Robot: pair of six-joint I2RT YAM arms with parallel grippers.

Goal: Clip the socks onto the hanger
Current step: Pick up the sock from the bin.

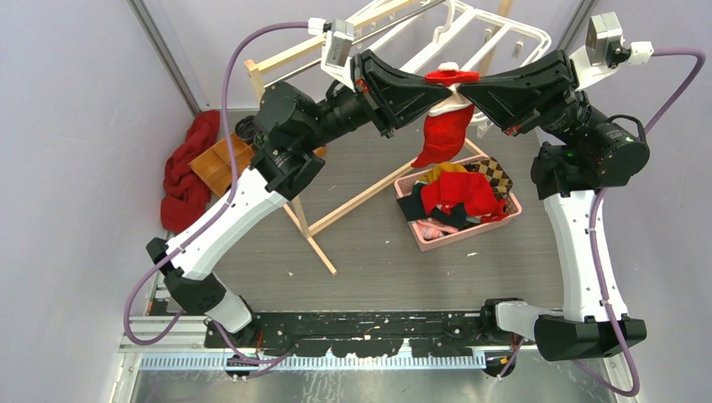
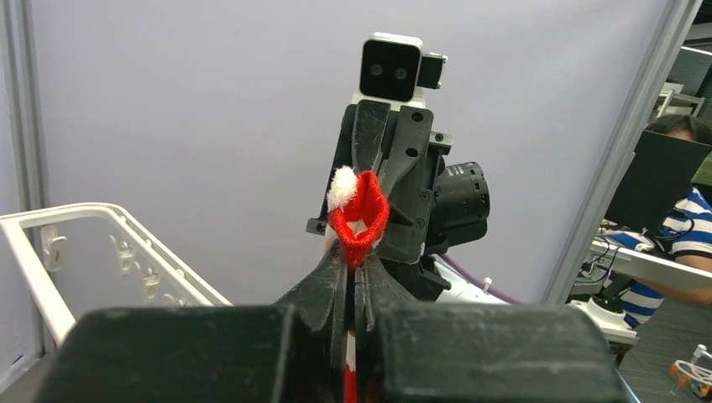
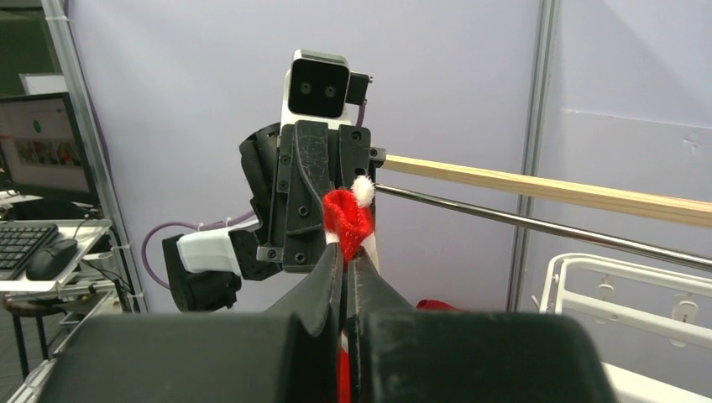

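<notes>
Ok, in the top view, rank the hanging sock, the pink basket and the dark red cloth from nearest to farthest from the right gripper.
1. Sock: held in the right gripper itself, top centre.
2. Basket: lower down, right of centre.
3. Cloth: far left side.

**Other stuff lying around the desk**

Dark red cloth [image 1: 186,172] bunched up at the desk's [image 1: 369,269] left edge, right against a brown wooden tray [image 1: 222,161]. Light wooden rack [image 3: 546,188] with a metal rod [image 3: 546,227] stands mid-desk. Pink basket [image 1: 474,228] just beside it, toward the right edge, stuffed with a mustard garment [image 1: 449,170] and a checkered garment [image 1: 495,174]. Off the desk there's someone in a striped shirt [image 2: 680,227], plus a keyboard [image 3: 25,239] and mouse [image 3: 50,259].
</notes>
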